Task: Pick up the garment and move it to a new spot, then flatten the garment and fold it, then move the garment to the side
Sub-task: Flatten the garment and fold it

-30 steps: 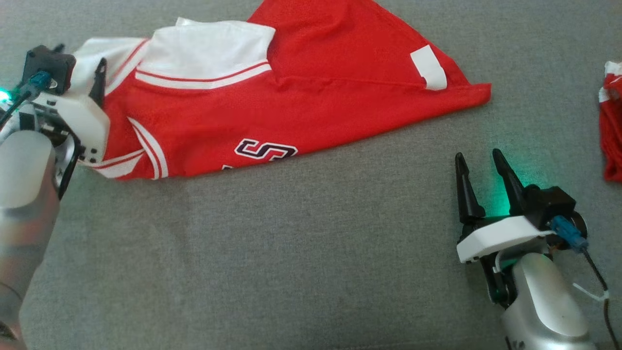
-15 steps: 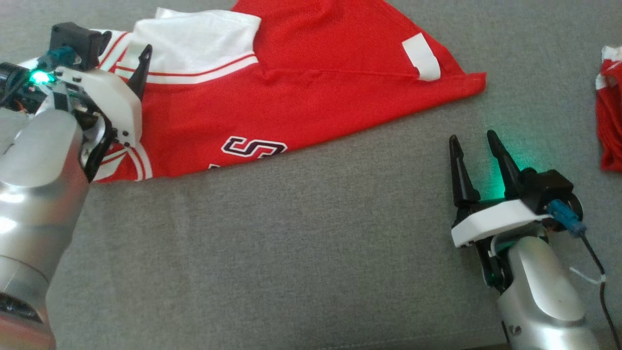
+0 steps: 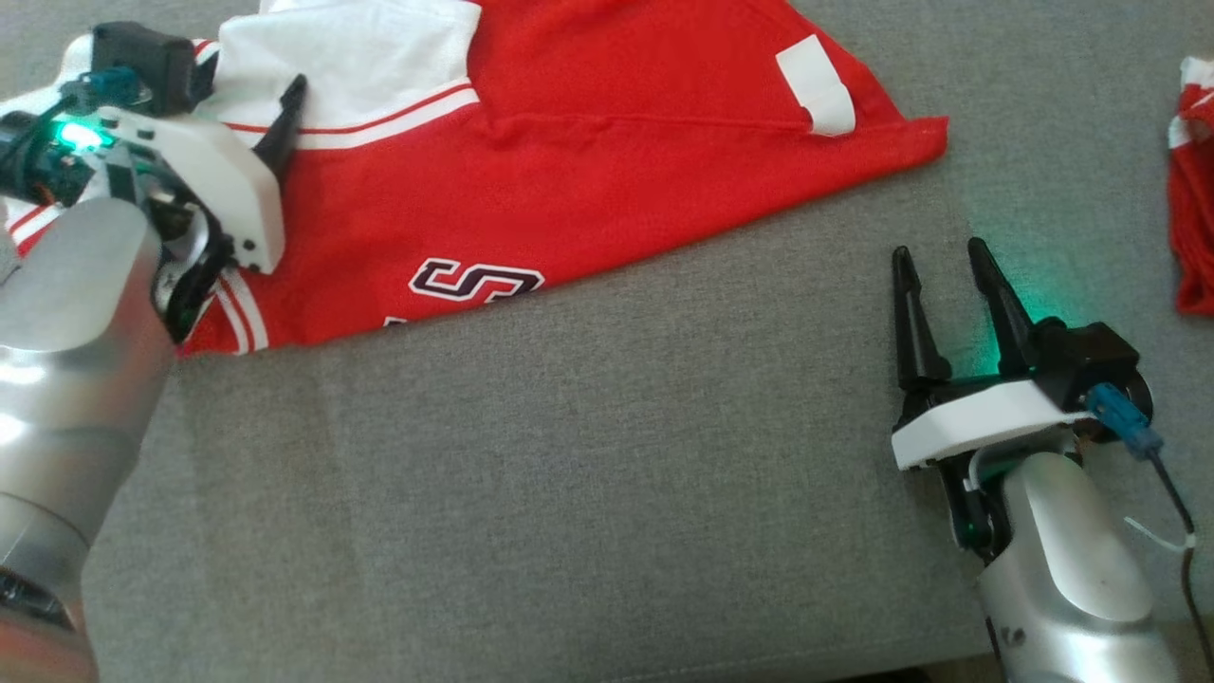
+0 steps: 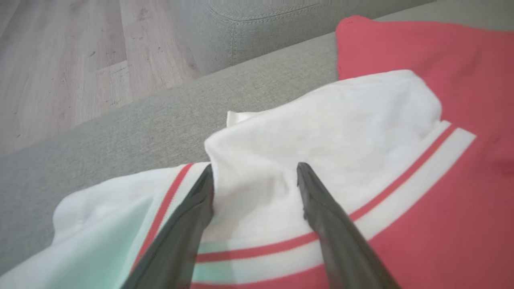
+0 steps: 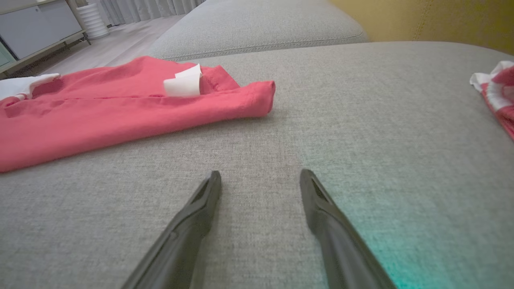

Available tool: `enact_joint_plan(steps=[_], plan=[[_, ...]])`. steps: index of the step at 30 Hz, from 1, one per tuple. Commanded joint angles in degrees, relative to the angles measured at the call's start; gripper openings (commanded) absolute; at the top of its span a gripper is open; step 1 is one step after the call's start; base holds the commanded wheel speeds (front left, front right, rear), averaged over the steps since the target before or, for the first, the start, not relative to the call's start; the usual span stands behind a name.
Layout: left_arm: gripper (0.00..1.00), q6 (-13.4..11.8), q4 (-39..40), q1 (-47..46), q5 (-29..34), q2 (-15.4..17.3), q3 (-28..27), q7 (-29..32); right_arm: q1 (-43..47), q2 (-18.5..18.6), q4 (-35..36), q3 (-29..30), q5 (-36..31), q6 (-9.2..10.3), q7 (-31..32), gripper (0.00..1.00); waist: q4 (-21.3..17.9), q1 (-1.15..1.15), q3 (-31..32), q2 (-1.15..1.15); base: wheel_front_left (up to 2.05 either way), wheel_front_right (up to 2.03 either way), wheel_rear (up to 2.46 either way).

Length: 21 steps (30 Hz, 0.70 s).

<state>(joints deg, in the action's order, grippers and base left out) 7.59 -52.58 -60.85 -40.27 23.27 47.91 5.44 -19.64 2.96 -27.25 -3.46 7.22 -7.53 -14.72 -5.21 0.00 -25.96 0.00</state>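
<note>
**Desk:** Where is the garment?

**Operator:** I see the red garment (image 3: 588,180) lying on the grey sofa cushion (image 3: 588,474), spread across the upper left of my head view. Its white sleeve part is at the left, a dark letter S (image 3: 474,282) sits near its lower edge, and a white label (image 3: 816,85) is near its right corner.

**Desk:** And the fingers?

**Operator:** My left gripper (image 4: 255,166) is over the white sleeve part, fingers apart with a fold of white cloth between the tips. I cannot tell whether they touch it. My right gripper (image 3: 937,249) is over bare cushion, well apart from the garment, fingers spread and holding nothing.

**Desk:** Anything else around?

**Operator:** A second red and white cloth (image 3: 1193,218) is at the cushion's far right edge. Wooden floor (image 4: 60,60) lies beyond the sofa in my left wrist view.
</note>
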Motion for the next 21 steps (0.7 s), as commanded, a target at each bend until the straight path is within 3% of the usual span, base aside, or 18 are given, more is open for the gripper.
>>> enact_joint_plan(steps=[1, 2, 3, 4, 5, 6, 11, 16, 21], plan=[[1.0, -0.11, 1.94, -2.94, -0.81, 2.84, -0.85, -0.61, -0.66, -0.08, 0.63, -1.35, 0.4, 0.04, -0.28, 1.0, 0.23, 0.0, 0.08, 0.0, 0.0, 0.0, 0.0], [1.0, -0.11, 2.55, -2.92, -1.42, 2.81, -0.41, -0.88, -0.78, -0.08, 0.53, -1.49, 0.4, 0.04, -0.28, 1.0, 0.36, 0.0, 0.14, 0.0, 0.0, 0.0, 0.0], [0.92, -0.11, 3.14, -2.86, -2.12, 2.76, 0.02, -1.1, -0.89, -0.08, 0.41, -1.65, 0.4, 0.04, -0.28, 1.0, 0.48, 0.0, 0.21, 0.0, 0.0, 0.0, 0.0], [0.5, -0.11, 3.79, -2.85, -2.7, 2.77, 0.57, -1.45, -1.01, -0.08, 0.3, -1.81, 0.46, 0.04, -0.28, 1.0, 0.59, 0.0, 0.24, 0.0, 0.0, 0.0, 0.0], [0.36, -0.11, 4.72, -2.81, -3.34, 2.74, 1.2, -2.17, -1.14, -0.08, 0.2, -1.93, 0.53, 0.04, -0.28, 1.0, 0.67, 0.0, 0.27, 0.0, 0.0, 0.0, 0.0], [0.0, -0.11, 5.47, -2.79, -4.0, 2.87, 1.62, -3.24, -1.24, -0.08, 0.1, -2.03, 0.61, 0.04, -0.28, 1.0, 0.75, 0.0, 0.32, 0.0, 0.0, 0.0, 0.0], [0.0, -0.1, 7.23, -2.55, -4.74, 3.27, 4.93, -9.01, -0.92, -0.08, -0.93, -1.91, 0.7, 0.04, -0.28, 1.0, 1.64, 0.0, 2.62, 0.0, 0.0, 0.0, 0.0], [0.0, -0.1, 11.03, -0.06, -6.15, 2.36, 9.46, -14.74, 2.07, -0.08, -2.43, -0.2, 0.47, 0.04, -0.28, 1.0, 4.24, 0.0, 8.45, 0.0, 0.0, 0.0, 0.0], [0.0, -0.1, 17.31, 4.07, -7.62, 3.91, 15.65, -17.59, 5.35, -0.08, -3.66, 0.33, 0.75, 0.04, -0.28, 1.0, 7.2, 0.0, 14.8, 0.0, 0.0, 0.0, 0.0]])
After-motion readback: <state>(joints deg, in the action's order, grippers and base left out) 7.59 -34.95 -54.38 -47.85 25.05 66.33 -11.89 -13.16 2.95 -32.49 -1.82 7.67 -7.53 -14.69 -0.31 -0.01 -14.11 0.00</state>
